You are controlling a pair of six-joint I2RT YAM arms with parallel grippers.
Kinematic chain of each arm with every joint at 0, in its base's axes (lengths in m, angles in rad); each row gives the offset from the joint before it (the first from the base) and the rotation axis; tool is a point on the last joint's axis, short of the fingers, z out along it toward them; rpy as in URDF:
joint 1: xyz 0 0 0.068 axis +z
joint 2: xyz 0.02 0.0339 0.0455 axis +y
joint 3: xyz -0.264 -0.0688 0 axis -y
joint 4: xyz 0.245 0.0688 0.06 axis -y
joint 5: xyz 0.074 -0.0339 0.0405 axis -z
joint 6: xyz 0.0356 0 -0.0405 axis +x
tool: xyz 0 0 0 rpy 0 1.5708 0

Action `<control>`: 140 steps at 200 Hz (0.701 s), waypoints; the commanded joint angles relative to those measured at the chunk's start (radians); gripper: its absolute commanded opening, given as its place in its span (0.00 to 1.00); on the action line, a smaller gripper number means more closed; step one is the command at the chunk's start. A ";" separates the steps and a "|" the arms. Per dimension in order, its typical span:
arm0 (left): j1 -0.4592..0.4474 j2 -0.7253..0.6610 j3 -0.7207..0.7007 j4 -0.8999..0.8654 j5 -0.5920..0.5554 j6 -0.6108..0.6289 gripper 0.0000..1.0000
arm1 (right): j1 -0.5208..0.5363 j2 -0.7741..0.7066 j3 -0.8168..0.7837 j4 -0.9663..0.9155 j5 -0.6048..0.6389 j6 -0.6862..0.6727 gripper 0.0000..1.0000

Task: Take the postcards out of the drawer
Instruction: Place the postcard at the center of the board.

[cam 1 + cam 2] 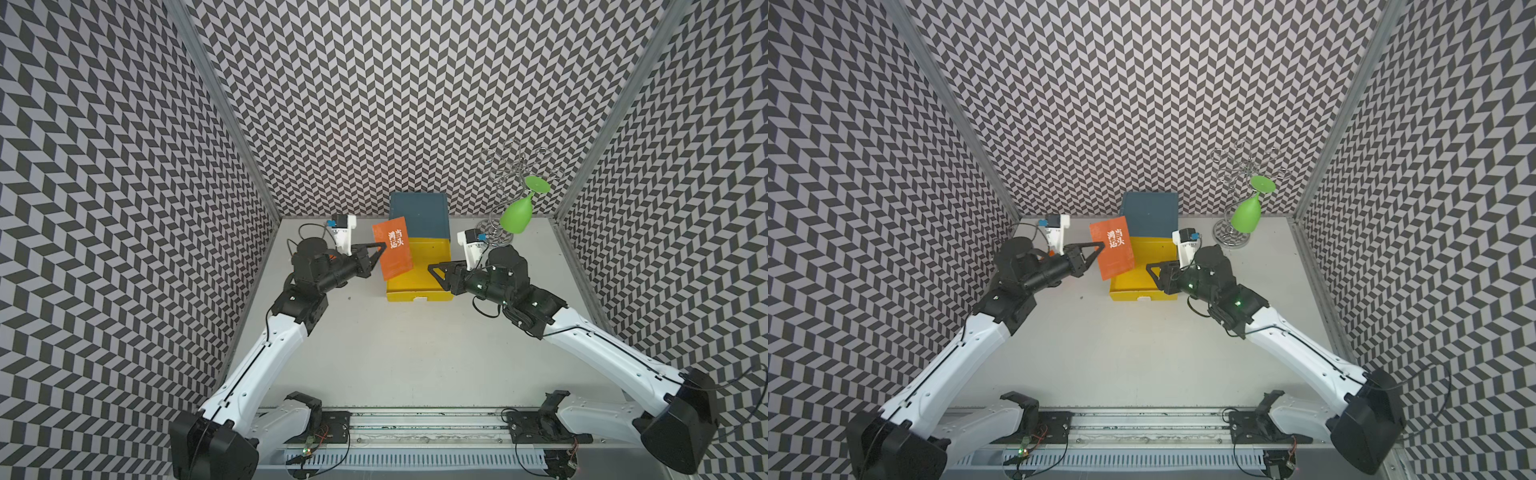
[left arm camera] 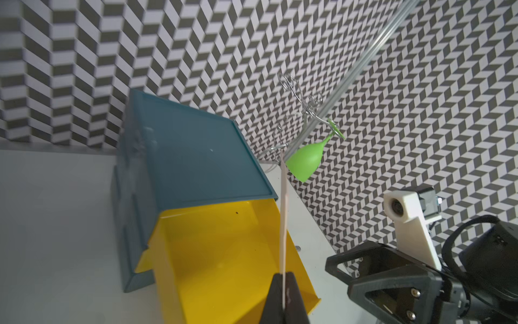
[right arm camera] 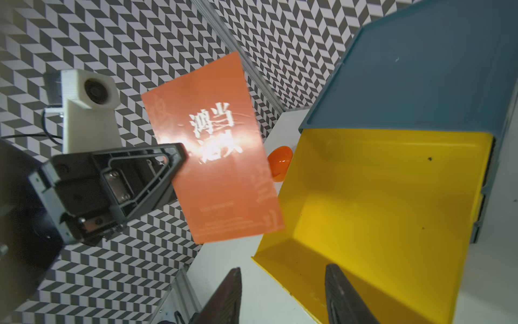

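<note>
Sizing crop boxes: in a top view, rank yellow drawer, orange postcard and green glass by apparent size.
1. yellow drawer
2. orange postcard, held up nearer the camera, so rank unsure
3. green glass

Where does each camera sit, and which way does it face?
Top views: overhead behind the robot, facing down toward the back wall; left arm and right arm show.
Left wrist: on its arm, facing the drawer past the left gripper, shut on the orange postcard.
Right wrist: on its arm, facing the drawer past the open right gripper.
Shared: both wrist views show drawer and postcard.
</note>
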State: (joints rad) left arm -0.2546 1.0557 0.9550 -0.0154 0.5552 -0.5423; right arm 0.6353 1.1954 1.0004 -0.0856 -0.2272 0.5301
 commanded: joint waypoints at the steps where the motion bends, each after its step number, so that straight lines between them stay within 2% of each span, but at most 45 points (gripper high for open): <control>1: 0.115 -0.036 0.033 -0.148 0.128 0.090 0.00 | -0.073 -0.063 0.040 0.040 -0.062 -0.020 0.54; 27: 0.239 0.028 0.114 -0.464 0.102 0.248 0.00 | -0.168 -0.094 0.040 0.023 -0.110 -0.046 0.55; 50: 0.278 0.089 0.079 -0.619 0.086 0.333 0.00 | -0.237 -0.109 0.035 0.010 -0.161 -0.061 0.55; 68: 0.276 0.090 -0.023 -0.615 0.084 0.326 0.00 | -0.269 -0.116 0.030 0.001 -0.181 -0.071 0.56; 87: 0.244 0.072 -0.125 -0.576 0.023 0.281 0.00 | -0.292 -0.120 0.018 0.002 -0.206 -0.075 0.56; 98: 0.232 0.073 -0.178 -0.541 0.061 0.256 0.00 | -0.300 -0.119 0.009 0.004 -0.221 -0.076 0.56; 140: 0.078 0.088 -0.337 -0.416 0.052 0.115 0.00 | -0.322 -0.108 -0.002 0.006 -0.267 -0.082 0.55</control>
State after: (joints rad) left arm -0.1089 1.1500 0.6651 -0.5194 0.6071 -0.3405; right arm 0.3256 1.0977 1.0119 -0.1047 -0.4469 0.4671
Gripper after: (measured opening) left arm 0.051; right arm 0.555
